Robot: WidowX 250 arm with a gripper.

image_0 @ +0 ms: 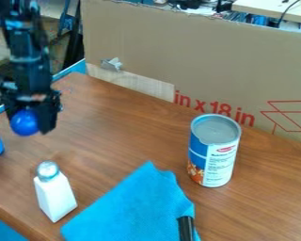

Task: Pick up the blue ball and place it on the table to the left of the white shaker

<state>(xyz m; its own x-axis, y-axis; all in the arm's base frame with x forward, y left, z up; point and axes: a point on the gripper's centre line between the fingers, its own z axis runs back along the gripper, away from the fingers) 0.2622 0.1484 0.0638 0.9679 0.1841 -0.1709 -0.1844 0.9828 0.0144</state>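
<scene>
Camera view: the fingers [50, 114] clasped the blue ball [24, 123] over the bench [131, 127], behind a white bottle [55, 197] in view, a holding step whose next move presumably called for a steady grip.

Bright blue cloth [131, 207], brown table [115, 127]

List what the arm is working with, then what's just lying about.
In use:
- gripper
- blue ball, held in it

Lying about:
- white shaker
- food can
- blue cloth
- black handle, at the cloth's edge
- cardboard, behind
</scene>
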